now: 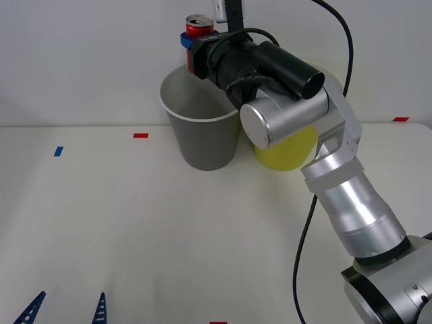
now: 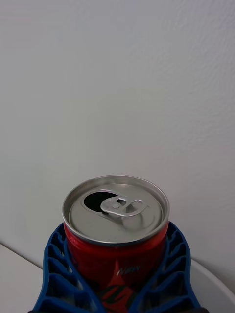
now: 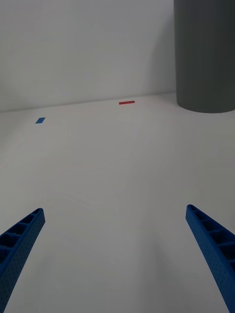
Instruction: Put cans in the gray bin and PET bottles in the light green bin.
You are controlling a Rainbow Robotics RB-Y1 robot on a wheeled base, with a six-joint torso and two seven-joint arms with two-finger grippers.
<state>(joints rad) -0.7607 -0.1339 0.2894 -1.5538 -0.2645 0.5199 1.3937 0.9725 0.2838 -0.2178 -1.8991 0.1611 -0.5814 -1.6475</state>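
Red can [image 1: 200,25] clamped upright in right gripper [image 1: 191,47] above gray bin [image 1: 202,138]; arm hides most of light green bin [image 1: 287,150].

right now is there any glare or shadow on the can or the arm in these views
Front view: bright highlights on the right arm's polished silver shell; the small red drink can sits evenly lit in the right gripper above the tall gray plastic bin. Right wrist view: soft sheen on the can's silver top, pull-tab sharp.

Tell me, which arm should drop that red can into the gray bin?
The right. Its pincer already grips the can above the gray bin, while the left pincer sits open, low over the table.
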